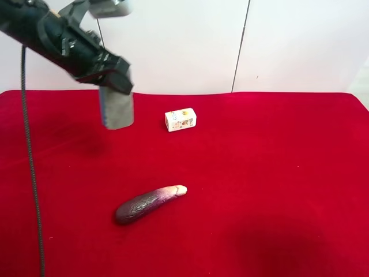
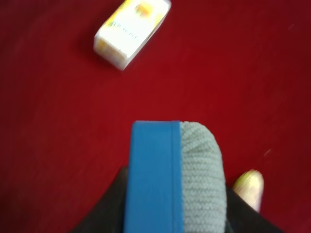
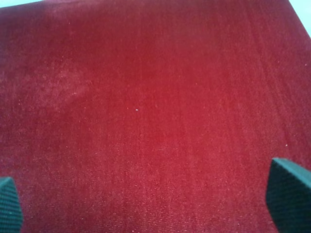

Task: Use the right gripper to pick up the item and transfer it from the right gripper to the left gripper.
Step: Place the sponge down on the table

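Above the red tabletop [image 1: 277, 173], the left pincer [image 1: 115, 81] on the black arm is clamped on the felt block [image 1: 117, 108], which hangs upright in the air, off the cloth and just beside the small white box [image 1: 180, 119]. From the left wrist, the block's blue back and grey felt face [image 2: 201, 179] show edge-on. Nearer the camera than the box lies the eggplant [image 1: 149, 203]. The right pincer [image 3: 150, 204] stands wide apart over bare cloth, holding nothing.

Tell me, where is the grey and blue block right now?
The block hangs in the left gripper above the red cloth, upper left in the high view, left of the small white box.
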`<state>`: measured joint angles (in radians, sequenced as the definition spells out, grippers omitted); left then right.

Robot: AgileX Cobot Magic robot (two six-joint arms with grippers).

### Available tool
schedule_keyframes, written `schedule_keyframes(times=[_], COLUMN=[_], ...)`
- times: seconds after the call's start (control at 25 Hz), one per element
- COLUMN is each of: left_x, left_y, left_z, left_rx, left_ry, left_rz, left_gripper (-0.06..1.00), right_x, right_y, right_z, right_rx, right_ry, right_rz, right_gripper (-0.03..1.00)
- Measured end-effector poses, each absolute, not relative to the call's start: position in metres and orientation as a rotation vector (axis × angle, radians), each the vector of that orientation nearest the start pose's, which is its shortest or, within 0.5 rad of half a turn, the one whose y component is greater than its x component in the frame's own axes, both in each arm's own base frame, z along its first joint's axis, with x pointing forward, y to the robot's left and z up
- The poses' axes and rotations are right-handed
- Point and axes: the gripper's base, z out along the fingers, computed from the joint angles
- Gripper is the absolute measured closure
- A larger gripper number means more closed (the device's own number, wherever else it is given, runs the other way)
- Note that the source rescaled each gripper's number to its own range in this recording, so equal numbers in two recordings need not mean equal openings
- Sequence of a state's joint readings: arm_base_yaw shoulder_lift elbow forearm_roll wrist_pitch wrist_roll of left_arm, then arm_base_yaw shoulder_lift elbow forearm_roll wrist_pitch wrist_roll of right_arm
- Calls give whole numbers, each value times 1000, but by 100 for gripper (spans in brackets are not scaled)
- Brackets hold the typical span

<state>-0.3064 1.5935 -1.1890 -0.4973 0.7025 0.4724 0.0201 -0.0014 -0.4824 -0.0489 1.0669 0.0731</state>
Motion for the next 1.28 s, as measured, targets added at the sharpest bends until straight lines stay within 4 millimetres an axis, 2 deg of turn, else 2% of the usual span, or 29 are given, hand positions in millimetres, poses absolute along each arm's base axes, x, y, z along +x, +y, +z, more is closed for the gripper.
schedule_keyframes(times=[0.12,0.24,0.4,0.68,0.8,1.08,1.28], left_x=[325,338,355,388,397,402,402], left_y=[-111,-103,-105,-115,-119,-127,-130], left_z=[260,242,225,183,172,155,153], left_rx=[608,662,751,819,826,818,783], left_ry=[2580,2696,2807,2941,2949,2963,2971], left_rz=[-459,-431,-417,-452,-455,-488,-513], left_gripper=[92,92,92,92,92,92,92], right_x=[-3,-3,-3,-3,-3,-3,-3], right_y=[-4,-4,-4,-4,-4,-4,-4], right_z=[272,272,272,272,272,272,272], right_rx=[57,57,57,57,57,57,57], right_ry=[2065,2065,2065,2065,2065,2065,2065], right_rz=[-1,-1,-1,-1,-1,-1,-1], right_gripper=[-3,-3,-3,-3,-3,-3,-3])
